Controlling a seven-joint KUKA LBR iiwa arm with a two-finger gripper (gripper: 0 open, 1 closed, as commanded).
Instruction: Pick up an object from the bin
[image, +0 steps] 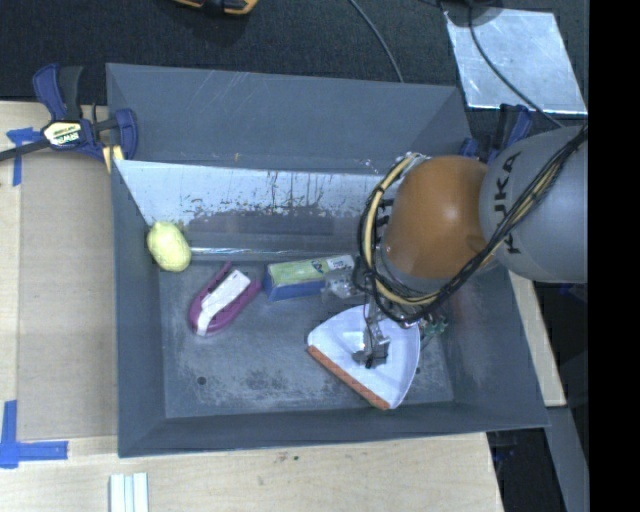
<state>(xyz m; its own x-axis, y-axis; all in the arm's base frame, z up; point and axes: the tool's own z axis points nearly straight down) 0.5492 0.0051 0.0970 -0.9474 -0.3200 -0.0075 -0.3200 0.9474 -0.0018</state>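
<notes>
In the camera view, the grey metal bin (140, 330) held four loose things on its floor. The arm (540, 215) reached in over the bin's right edge, its rounded orange cover (430, 225) ringed by yellow and black cables (375, 215). Below that cover the gripper (373, 350) stood down on a white wedge-shaped piece with a brown-orange edge (398, 372), which lay flat on the floor towards the bin's front right corner. The gripper met the wedge near the middle of its white face. Whether the gripper was released or clenched could not be told, nor whether it had any grasp on the wedge.

Just behind the wedge, near the middle of the floor, lay a small oblong block, pale green on top and blue beneath (300, 277); its right end ran under the arm's cables. Left of the block, a purple and white oval thing (222, 298) lay at a slant. Further left, close to the back left corner, sat a yellow-green ball (169, 247), apart from the others.
</notes>
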